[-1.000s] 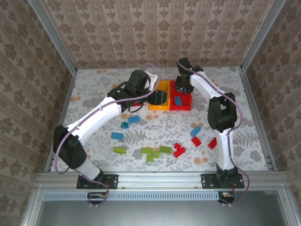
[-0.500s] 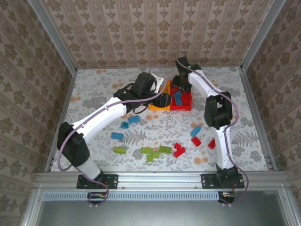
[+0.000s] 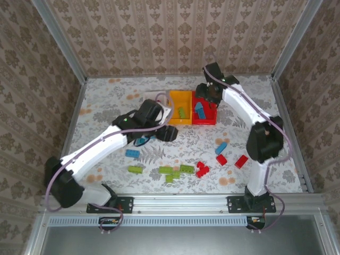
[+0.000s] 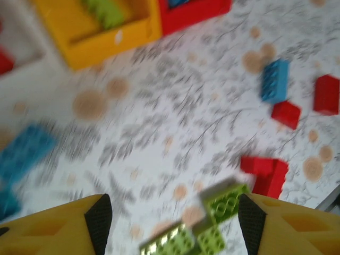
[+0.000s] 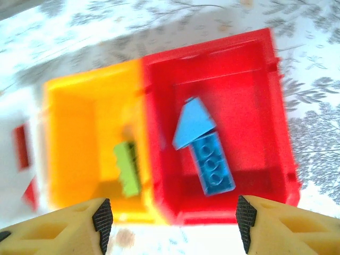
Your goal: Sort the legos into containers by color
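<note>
Left jaws: spread wide and empty, well above the bench [image 3: 106, 95], with a cluster of lime green bricks [image 4: 223, 201] beneath them and a red brick [image 4: 265, 174] just beside it.
Right jaws: parted and holding nothing, hanging above the red bin [image 5: 265, 106].
Red bin: two blue pieces [image 5: 212, 164] lie inside, one of them wedge-shaped.
Yellow bin [image 5: 69, 122]: it touches the red bin's side and holds one lime green brick [image 5: 127, 169].
White bin [image 3: 158, 99]: it stands on the yellow bin's other side; the contents are blurred, though something red shows in it.
Loose legos: blue, green and red bricks are scattered across the near half of the bench, among them a blue brick [image 3: 133, 153] near the left arm and a red one [image 3: 240, 161] by the right arm.
Handling: the bricks look light, stiff and tough, with smooth sides that could slip under a shallow pinch.
Where to grip: probably across the narrow width, flat sides between the jaws, studs up.
Caution: the green bricks lie touching, so an outer one seems the safer pick.
</note>
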Robot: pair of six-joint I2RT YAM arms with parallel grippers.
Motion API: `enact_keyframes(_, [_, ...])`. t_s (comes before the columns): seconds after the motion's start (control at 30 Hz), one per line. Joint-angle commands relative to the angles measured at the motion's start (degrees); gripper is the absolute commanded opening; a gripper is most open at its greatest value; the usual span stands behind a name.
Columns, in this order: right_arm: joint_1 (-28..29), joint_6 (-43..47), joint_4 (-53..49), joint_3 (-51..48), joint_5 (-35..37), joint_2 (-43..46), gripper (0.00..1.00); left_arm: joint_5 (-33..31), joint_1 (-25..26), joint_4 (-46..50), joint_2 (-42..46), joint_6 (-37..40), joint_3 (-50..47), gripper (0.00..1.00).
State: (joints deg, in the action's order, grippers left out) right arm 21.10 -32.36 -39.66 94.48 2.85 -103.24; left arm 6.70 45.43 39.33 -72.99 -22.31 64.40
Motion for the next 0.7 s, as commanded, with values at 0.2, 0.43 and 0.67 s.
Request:
enact_keyframes(0.2, [21.1, 21.9, 28.3, -32.3, -24.0, 19.4, 0.74, -9.4, -4.9, 21.4, 11.9, -34.9, -12.2, 0.73])
enact_keyframes(0.43, [28.0, 27.3, 45.1, -48.9, -28.6, 30.6, 0.81, -4.0, -7.7, 15.5, 10.0, -59.5, -19.9, 0.75])
enact_keyframes(0.67, [28.7, 30.4, 43.9, -52.7, -29.0, 34.8, 0.84, -6.6, -6.6, 8.0, 11.1, -75.7, -28.1, 0.77])
